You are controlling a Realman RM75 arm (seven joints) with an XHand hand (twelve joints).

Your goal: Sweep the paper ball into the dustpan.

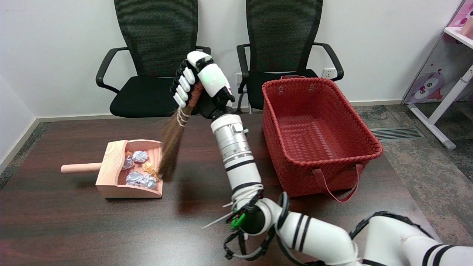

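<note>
My right hand (197,83) grips the broom (173,142) by its reddish handle, fingers wrapped round it, the long axis tilted from upper right to lower left with brown bristles pointing down at the dustpan's (111,177) open right edge. The wooden dustpan lies on the table (74,229), handle pointing left, holding crumpled paper balls (139,156), silver-white and orange. A red basket (317,133) stands well right.
</note>
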